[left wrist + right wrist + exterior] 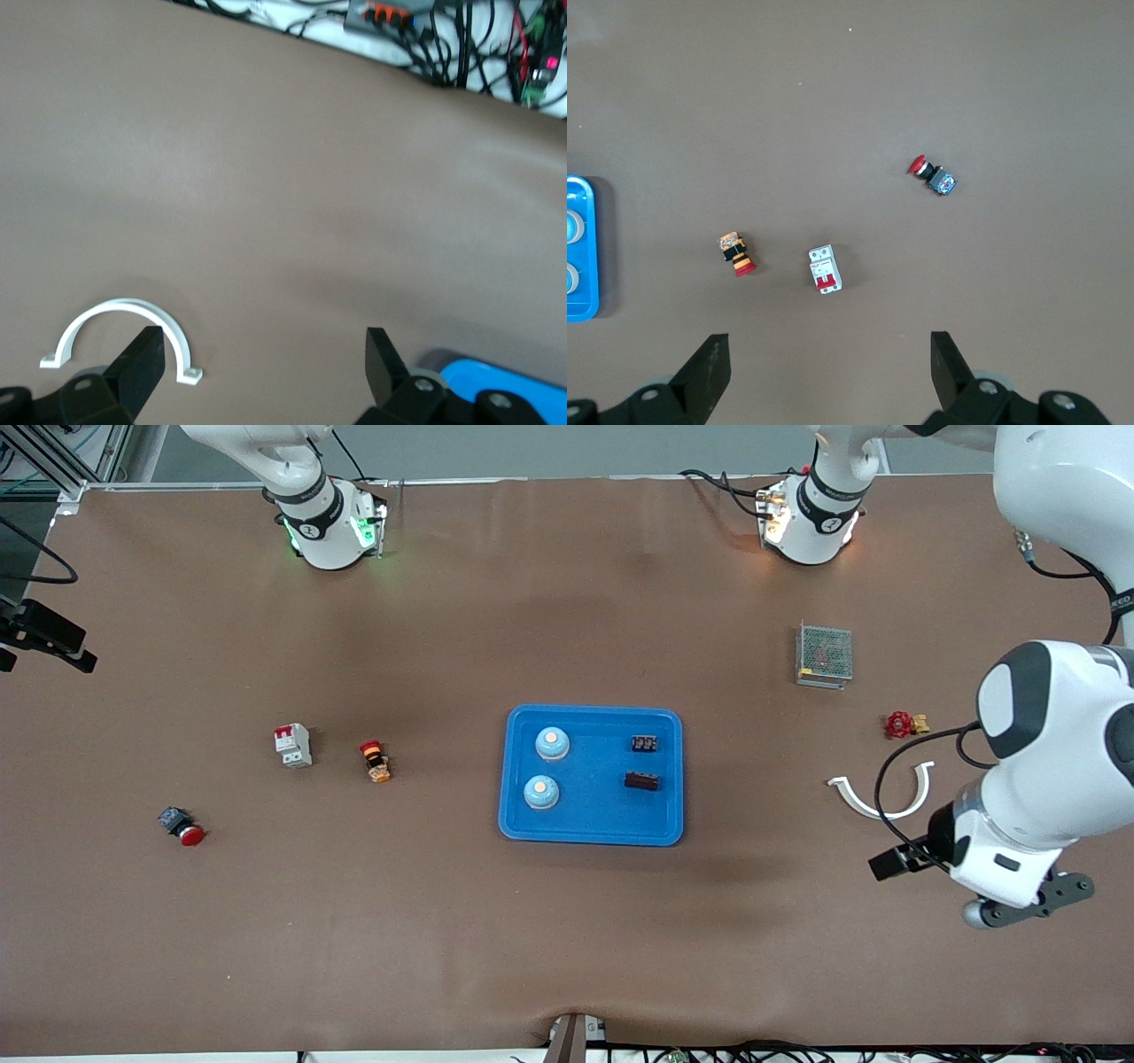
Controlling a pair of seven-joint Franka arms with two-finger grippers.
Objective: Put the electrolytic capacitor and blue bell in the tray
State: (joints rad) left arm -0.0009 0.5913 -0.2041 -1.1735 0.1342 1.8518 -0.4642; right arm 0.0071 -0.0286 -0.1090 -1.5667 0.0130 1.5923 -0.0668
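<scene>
The bright-blue tray lies mid-table. In it stand two pale blue bells and two small dark blocky parts, the capacitor-like pieces. My left gripper is open and empty, over bare table beside the white clamp at the left arm's end; its hand shows in the front view. My right gripper is open and empty, high over the right arm's end of the table, at the left edge of the front view. The tray's edge shows in the right wrist view and a corner in the left wrist view.
A white curved clamp, a red valve and a metal mesh box lie toward the left arm's end. A white breaker, an orange-red button and a red push button lie toward the right arm's end.
</scene>
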